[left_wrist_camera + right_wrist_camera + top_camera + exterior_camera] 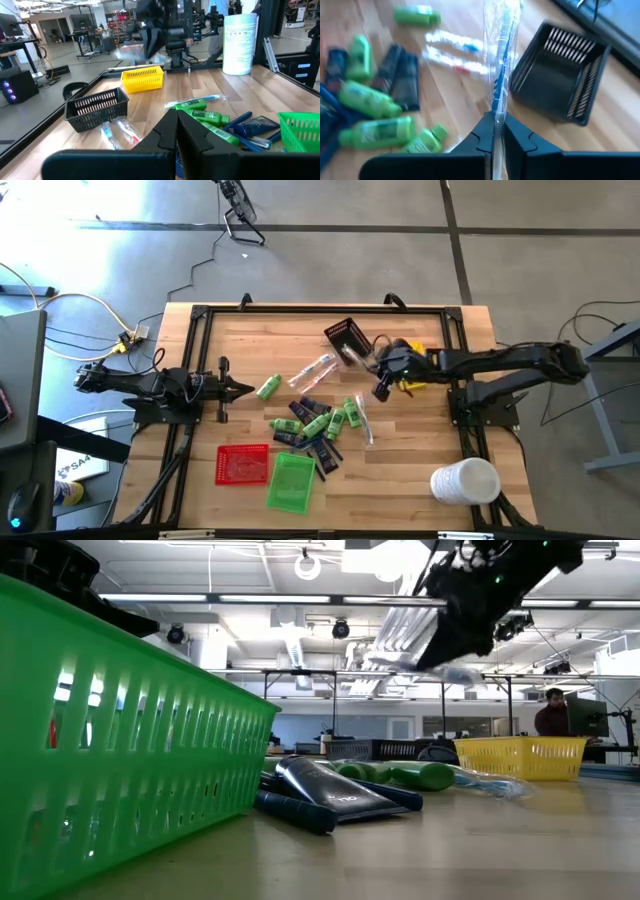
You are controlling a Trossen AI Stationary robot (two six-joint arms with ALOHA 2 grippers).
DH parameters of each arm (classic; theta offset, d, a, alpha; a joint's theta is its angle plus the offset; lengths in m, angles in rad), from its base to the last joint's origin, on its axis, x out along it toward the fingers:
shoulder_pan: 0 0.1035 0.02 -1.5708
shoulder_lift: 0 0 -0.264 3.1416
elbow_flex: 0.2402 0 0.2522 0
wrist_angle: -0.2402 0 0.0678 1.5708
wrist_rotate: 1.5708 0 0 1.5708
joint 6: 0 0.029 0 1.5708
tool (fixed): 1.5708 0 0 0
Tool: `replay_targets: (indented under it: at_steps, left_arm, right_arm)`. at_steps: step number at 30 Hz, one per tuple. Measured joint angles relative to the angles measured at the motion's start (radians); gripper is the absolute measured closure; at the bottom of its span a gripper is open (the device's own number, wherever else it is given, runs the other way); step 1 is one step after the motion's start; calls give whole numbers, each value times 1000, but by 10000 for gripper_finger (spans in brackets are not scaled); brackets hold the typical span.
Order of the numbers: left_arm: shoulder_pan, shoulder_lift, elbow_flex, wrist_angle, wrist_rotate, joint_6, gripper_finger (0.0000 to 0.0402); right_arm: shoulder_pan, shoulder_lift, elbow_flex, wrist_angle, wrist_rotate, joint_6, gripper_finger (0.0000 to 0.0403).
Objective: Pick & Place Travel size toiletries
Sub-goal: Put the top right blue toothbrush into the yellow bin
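A clear-wrapped toothbrush [500, 60] is gripped by its lower end between the clenched fingers of the right gripper [496, 131] and carried clear of the table, the thin crinkled sleeve rising stiffly beyond the fingertips with a blue handle showing inside. It is held beside the black tray [560, 85] — a slatted plastic basket standing upright — presumably as the drop point. Below and beside it, on the pale wooden table [420, 470], the rest of the travel toiletries are left in a loose heap: glossy green bottles [375, 130], rounded and capped, dark flat packets [400, 75] and three more wrapped brushes [450, 50], soft and shapeless in their film. One stray green bottle [268, 387] lies apart from the heap, nearer the left arm. The left gripper [240, 389] is kept closed on nothing and parked well above the left of the table — a waiting arm. Farther off, a red tray [243, 464], a green tray [291, 483] and a yellow tray [143, 79] are seen, all ribbed plastic, and a tall white cylinder [465, 482] stands near the table's corner.
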Motion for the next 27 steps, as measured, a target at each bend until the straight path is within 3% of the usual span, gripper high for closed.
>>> replay_targets:
  at_steps: [10,27]
  left_arm:
    - [0,0,0,0,0,0,398]
    - [0,0,0,0,0,-1,398]
  right_arm:
    - [0,-148,0,-141,60,97,393]
    - [-39,-176,0,-643,62,336,393]
